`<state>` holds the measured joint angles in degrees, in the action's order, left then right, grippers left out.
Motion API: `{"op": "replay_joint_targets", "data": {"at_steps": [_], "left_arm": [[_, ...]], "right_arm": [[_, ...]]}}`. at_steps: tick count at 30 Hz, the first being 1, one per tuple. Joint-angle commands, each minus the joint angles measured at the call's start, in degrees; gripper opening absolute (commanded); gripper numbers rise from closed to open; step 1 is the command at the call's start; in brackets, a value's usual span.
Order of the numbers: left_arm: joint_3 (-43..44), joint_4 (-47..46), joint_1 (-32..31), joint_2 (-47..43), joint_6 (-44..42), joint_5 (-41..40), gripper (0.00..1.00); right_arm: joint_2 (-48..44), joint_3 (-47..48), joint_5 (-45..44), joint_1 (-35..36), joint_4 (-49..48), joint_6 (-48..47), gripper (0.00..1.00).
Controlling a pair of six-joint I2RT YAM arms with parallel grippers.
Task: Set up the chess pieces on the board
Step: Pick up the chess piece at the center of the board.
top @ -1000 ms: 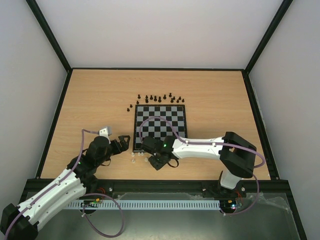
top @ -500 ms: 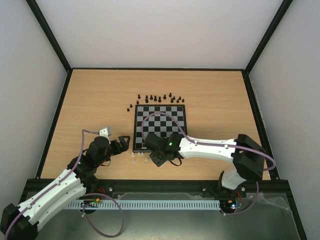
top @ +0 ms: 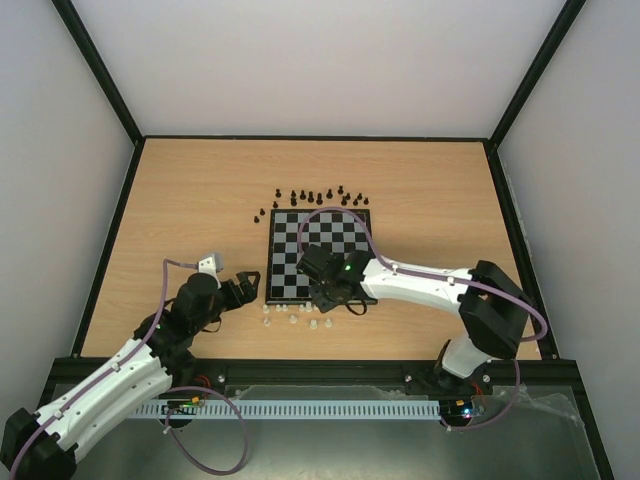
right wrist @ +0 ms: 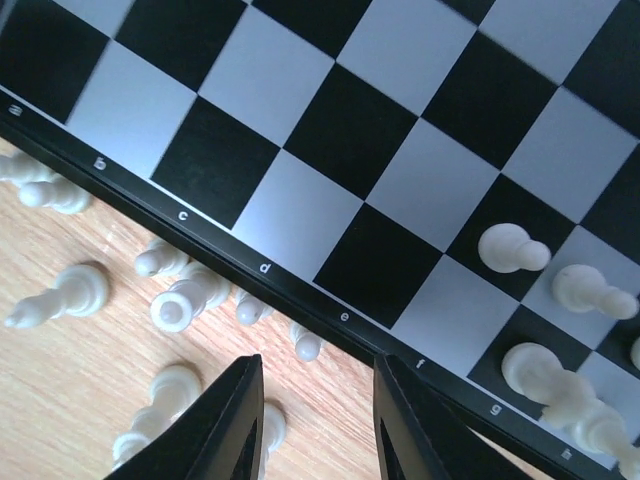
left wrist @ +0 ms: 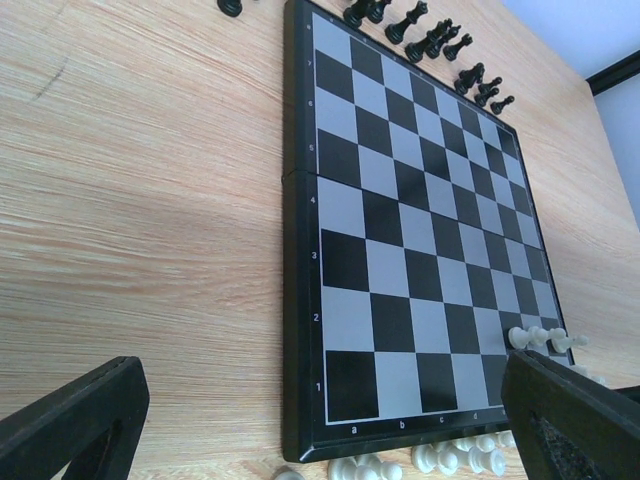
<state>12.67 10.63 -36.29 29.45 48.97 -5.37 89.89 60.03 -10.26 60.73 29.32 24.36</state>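
Note:
The board [top: 322, 240] lies mid-table. Several black chess pieces [top: 318, 197] stand in a line on the wood just beyond its far edge. Whitish chess pieces [top: 291, 319] lie scattered on the wood along its near edge. My right gripper [top: 325, 292] hovers over that near edge. In the right wrist view the right gripper [right wrist: 320, 405] is open, with bare wood between its fingers [right wrist: 228, 425]. Several white pieces [right wrist: 512, 248] rest on squares near the board's [right wrist: 300, 110] corner. My left gripper [top: 250, 287] sits left of the board. In its own view the left gripper [left wrist: 320, 430] is open wide and holds nothing.
Upright white pieces [right wrist: 185, 300] stand close against the board's border near the right fingers. More white pieces [left wrist: 440, 462] show beyond the near-left corner of the board [left wrist: 300, 300]. Black pieces [left wrist: 430, 35] crowd the far edge. Dark frame rails bound the table.
My right gripper has moved from the wood in front of the board up over its near edge, uncovering more white pieces, and its jaws have parted. The left arm has not moved.

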Motion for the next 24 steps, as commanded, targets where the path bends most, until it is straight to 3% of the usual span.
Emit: {"op": "replay_joint_targets", "data": {"at_steps": [1,24], "left_arm": [[0.0,0.4,0.4,-1.1,-0.3,0.2,1.00],[-0.4,0.8,0.4,-1.5,-0.5,-0.3,1.00]], "right_arm": [[3.1,-1.3,1.5,-0.7,0.1,-0.7,0.32],[8.6,-1.3,1.9,-1.1,-1.7,-1.0,0.26]]}}
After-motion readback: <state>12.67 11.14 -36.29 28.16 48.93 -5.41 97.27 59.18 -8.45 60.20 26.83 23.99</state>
